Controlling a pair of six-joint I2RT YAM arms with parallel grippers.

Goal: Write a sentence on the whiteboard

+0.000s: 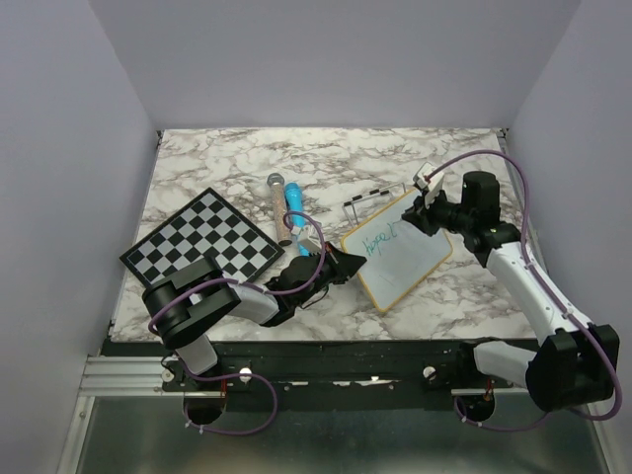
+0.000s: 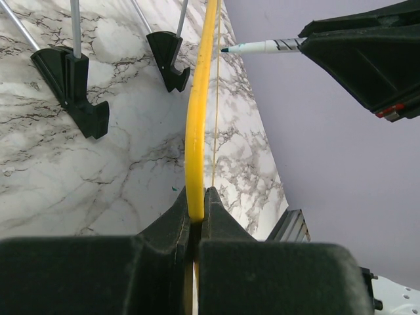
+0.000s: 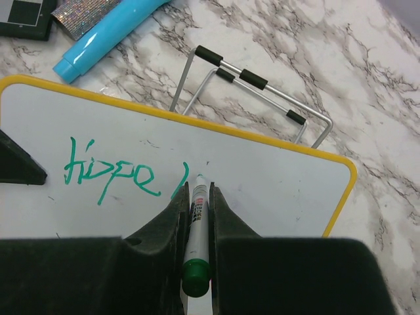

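Whiteboard (image 3: 275,164) is gripped by its frame edge in the closed left gripper (image 2: 197,211). Marker (image 3: 195,223) is clamped in the closed right gripper (image 3: 199,197), with its tip just right of the rightmost green stroke of the sentence (image 3: 111,174). Bare board is left to that gripper's right, along the writing line. Whether the tip touches cannot be told.

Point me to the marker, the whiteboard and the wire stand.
marker (image 3: 197,216): right wrist view, labelled barrel.
whiteboard (image 3: 282,177): right wrist view, bare white surface.
wire stand (image 3: 253,79): right wrist view, black sleeve on a bar.
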